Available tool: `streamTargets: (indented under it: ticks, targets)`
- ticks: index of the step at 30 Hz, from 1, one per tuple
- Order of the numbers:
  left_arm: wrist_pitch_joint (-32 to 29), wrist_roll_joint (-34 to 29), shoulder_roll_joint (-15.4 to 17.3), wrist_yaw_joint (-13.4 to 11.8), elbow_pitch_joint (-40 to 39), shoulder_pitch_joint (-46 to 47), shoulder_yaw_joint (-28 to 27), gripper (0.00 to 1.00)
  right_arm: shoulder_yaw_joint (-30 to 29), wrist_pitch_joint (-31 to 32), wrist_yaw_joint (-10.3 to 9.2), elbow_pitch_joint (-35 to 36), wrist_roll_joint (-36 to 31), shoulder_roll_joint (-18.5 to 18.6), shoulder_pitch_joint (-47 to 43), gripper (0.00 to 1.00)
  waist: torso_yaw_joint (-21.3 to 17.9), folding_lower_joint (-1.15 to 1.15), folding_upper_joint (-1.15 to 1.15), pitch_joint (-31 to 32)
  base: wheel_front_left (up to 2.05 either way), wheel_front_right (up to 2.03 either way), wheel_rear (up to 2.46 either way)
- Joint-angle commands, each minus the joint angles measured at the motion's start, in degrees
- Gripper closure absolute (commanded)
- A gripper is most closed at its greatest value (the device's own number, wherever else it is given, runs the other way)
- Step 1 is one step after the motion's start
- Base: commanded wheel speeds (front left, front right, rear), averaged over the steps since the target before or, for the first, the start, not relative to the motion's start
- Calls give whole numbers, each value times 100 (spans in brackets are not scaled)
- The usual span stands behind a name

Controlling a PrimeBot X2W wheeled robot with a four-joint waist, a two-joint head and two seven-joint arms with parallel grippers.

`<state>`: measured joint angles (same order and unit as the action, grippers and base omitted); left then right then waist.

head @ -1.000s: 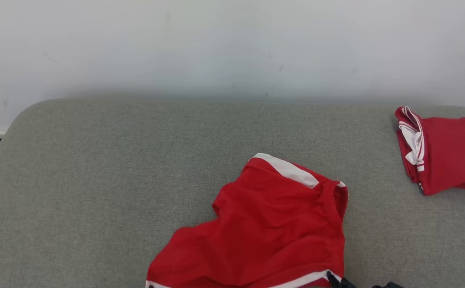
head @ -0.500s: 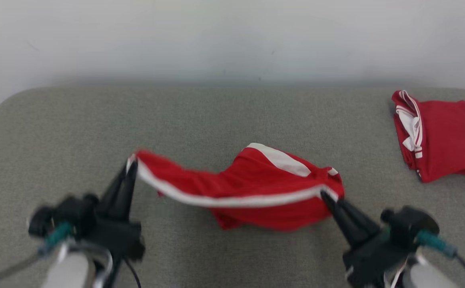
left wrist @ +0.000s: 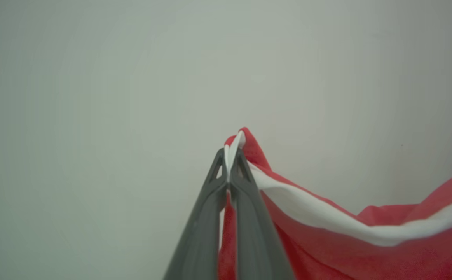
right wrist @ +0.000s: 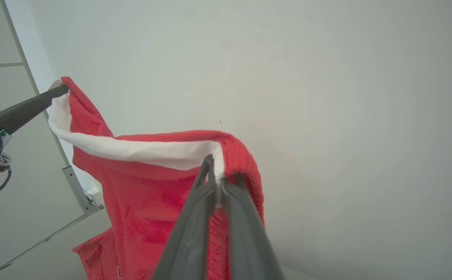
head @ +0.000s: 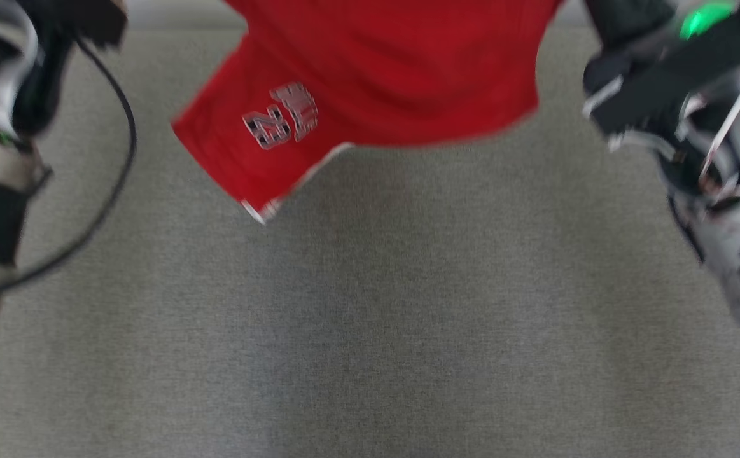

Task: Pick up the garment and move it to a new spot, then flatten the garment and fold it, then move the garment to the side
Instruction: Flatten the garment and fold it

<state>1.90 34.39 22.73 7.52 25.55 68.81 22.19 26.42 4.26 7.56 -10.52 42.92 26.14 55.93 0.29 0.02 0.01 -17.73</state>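
Half a second ago the red shorts [head: 395,70] still trailed on the grey fabric tabletop [head: 370,331] with only the waistband raised; now they hang clear of it, stretched between both arms at 12 o'clock in the head view. That view itself has tipped down and closer, so part of the shift is the camera's. The left end effector [left wrist: 229,155] is closed tight on one end of the white waistband [left wrist: 327,217], and the right end effector [right wrist: 220,171] is pinched shut on the gathered elastic at the other end. One leg, with its number print [head: 280,121], dangles toward 10 o'clock, its hem above the cloth and not touching.

The pick-up looks done, and the carry to a new spot is the step in hand. The band sags a little between the grips, so the shorts should lay down roughly flat if both arms lower together. Flattening, folding and setting aside are all still ahead
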Motion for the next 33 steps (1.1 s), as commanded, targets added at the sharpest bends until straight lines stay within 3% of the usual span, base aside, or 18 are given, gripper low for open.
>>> streamTargets:
  ticks: [1,8,17,24,33]
  targets:
    - [5,112,19,-12,201,448,84,100,1,62,-14,-165,86,-76,451,100,-53,-2,-1,-749,0,0,0]
    - [92,374,178,-12,1034,2191,671,100,94,233,-14,-1166,410,-332,2369,100,-87,-2,-1,-1297,0,0,0]
    - [382,911,197,-12,1943,3577,1086,100,495,27,-14,-2166,557,-445,3729,100,-220,-2,-1,-1692,0,0,0]
    - [695,1272,227,-12,2207,3536,1541,100,958,-267,-14,-2334,751,-299,3825,100,-232,-2,-1,-1809,0,0,0]
    - [1256,1875,401,-12,1721,2203,1868,100,1700,-771,-14,-1881,1255,297,2932,100,-210,-2,-1,-1513,0,0,0]
